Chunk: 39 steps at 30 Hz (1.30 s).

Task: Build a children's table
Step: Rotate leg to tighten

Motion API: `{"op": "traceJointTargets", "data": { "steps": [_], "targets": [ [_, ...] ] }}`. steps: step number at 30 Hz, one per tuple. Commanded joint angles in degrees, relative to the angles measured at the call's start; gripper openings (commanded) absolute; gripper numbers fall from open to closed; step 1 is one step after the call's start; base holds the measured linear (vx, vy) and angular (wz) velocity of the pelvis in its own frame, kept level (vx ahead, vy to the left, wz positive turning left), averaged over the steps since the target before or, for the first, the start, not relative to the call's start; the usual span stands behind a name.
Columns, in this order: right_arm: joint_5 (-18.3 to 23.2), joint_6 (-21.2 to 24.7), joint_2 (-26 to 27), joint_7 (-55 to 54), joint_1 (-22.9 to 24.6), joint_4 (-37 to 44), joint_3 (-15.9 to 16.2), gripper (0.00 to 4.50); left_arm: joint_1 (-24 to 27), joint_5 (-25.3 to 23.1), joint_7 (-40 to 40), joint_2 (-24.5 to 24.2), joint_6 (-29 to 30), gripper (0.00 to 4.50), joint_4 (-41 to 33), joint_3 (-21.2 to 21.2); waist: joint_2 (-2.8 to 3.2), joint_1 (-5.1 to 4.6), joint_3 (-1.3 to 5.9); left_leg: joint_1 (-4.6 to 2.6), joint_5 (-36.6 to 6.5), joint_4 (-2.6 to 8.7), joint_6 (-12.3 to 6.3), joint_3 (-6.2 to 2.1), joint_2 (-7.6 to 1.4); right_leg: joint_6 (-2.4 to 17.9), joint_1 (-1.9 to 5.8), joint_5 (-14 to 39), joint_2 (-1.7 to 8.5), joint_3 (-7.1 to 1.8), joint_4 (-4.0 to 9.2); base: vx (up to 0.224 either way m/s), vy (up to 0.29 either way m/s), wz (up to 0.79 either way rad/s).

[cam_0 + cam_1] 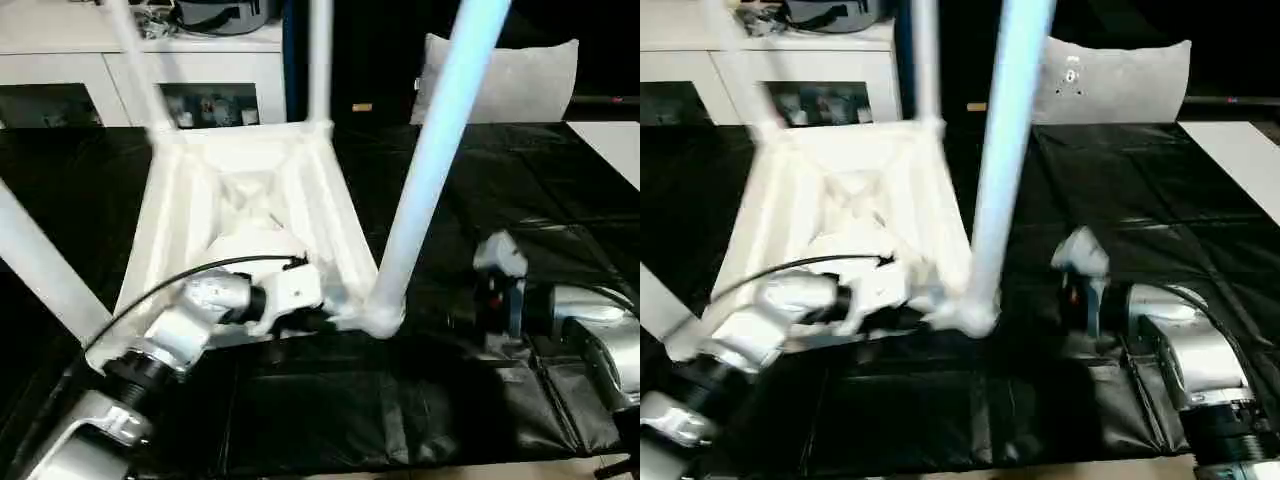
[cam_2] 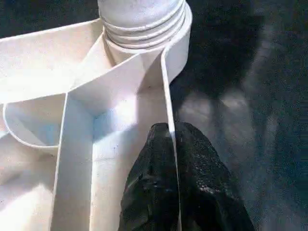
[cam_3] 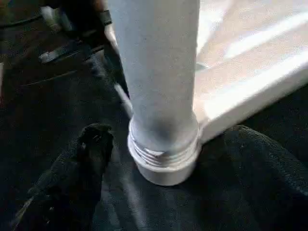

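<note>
The white ribbed plastic children's table [image 1: 240, 215] lies upside down on a black padded mat [image 1: 400, 410], its smooth tapered tube legs [image 1: 440, 140] standing up; open mat lies to its right and near side. The left claw [image 2: 172, 144], reaching in over the near rim, is pinched onto a thin rim wall beside the near right corner socket [image 1: 380, 318]. The right claw [image 3: 159, 159] stands wide on either side of that leg's threaded base.

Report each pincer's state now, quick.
Left pincer: closed, pinching the tabletop edge wall near the corner socket.
Right pincer: open, holding nothing, fingers either side of the near leg.
</note>
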State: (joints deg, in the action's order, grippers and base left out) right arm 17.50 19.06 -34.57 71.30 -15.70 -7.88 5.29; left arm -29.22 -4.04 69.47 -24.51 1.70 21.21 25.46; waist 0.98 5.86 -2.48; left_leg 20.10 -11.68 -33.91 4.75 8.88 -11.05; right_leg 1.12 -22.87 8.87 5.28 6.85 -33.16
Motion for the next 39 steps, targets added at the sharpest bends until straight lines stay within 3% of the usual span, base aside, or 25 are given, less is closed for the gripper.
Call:
{"op": "traceJointTargets", "data": {
  "steps": [1,9,14,15,18,20,30,31,34,39],
  "targets": [
    [1.1,-0.3,-0.9,2.5,-0.6,1.0,0.9,3.80,-0.6,-1.1,4.5,-0.4,-2.4,0.00,-0.3,4.3,-0.65,-0.07,3.47,-0.03,-10.4,3.98,-4.97,0.11,-2.37,9.7,3.26,19.3,3.67,-3.17,3.98,0.000,0.000,0.00],
    [1.8,0.6,-0.5,7.3,-1.6,0.3,4.2,2.99,-2.5,-1.7,7.9,-0.7,-7.5,0.00,2.4,5.4,-0.72,0.69,3.67,0.19,-8.2,3.84,-4.74,0.20,-2.37,10.4,3.37,16.3,3.64,-3.26,3.37,0.000,0.000,0.00],
    [2.5,0.6,0.0,7.9,-2.0,-0.3,4.2,2.76,-2.6,-1.4,8.1,-0.5,-8.1,0.00,2.9,5.4,-0.73,0.74,3.72,0.14,-8.2,3.85,-4.38,0.20,-2.37,9.9,3.39,17.4,3.71,-3.26,3.48,0.000,0.000,0.00],
    [2.7,0.7,0.2,8.0,-2.1,-0.5,4.2,2.48,-2.6,-1.3,8.1,-0.5,-8.4,0.00,3.1,5.4,-0.73,0.73,3.72,0.15,-8.1,3.84,-4.43,0.21,-2.37,10.0,3.36,17.1,3.67,-3.25,3.47,0.000,0.000,0.00],
    [3.5,0.7,1.3,7.8,-2.3,-0.6,4.0,2.42,-2.5,-1.3,8.3,-0.3,-9.1,0.00,3.8,5.3,-0.68,0.70,3.71,0.12,-8.3,3.82,-4.28,0.24,-2.36,10.2,3.34,17.2,3.64,-3.22,3.49,0.000,0.000,0.00],
    [3.8,1.2,1.6,7.7,-2.3,-0.5,3.9,2.10,-2.6,-1.3,8.4,-0.3,-9.3,0.00,4.1,5.2,-0.70,0.75,3.74,0.12,-8.2,3.82,-4.21,0.25,-2.34,10.0,3.38,17.2,3.63,-3.22,3.48,0.000,0.000,0.00],
    [4.8,1.9,2.5,7.0,0.0,1.8,4.6,1.95,-1.5,-0.6,7.6,0.2,-7.5,0.00,3.8,4.4,-0.78,0.71,3.64,0.08,-8.9,3.93,-3.93,0.25,-2.35,9.3,3.34,19.0,3.69,-3.22,3.68,0.000,0.000,0.00],
    [4.7,1.8,2.5,7.0,0.0,1.7,4.6,1.95,-1.5,-0.6,7.6,0.2,-7.6,0.00,4.0,4.3,-0.53,0.75,3.64,0.09,-8.9,3.93,-3.88,0.20,-2.33,9.3,3.35,19.1,3.70,-3.20,3.68,0.000,0.000,0.00],
    [3.7,0.4,2.9,6.1,0.1,1.7,4.4,1.94,-2.0,-1.0,7.3,0.2,-8.2,0.00,4.8,4.2,-0.68,0.70,3.67,0.15,-8.7,3.92,-3.88,0.21,-2.30,9.1,3.37,19.0,3.68,-3.19,3.70,0.000,0.000,0.00],
    [4.3,1.8,3.0,6.3,0.1,1.9,4.4,1.94,-2.2,-1.5,7.1,0.3,-8.5,0.00,5.1,4.2,-0.86,0.66,3.65,0.12,-8.7,3.87,-4.04,0.27,-2.22,8.6,3.34,20.2,3.67,-3.17,3.82,0.000,0.000,0.00]
  ]
}}
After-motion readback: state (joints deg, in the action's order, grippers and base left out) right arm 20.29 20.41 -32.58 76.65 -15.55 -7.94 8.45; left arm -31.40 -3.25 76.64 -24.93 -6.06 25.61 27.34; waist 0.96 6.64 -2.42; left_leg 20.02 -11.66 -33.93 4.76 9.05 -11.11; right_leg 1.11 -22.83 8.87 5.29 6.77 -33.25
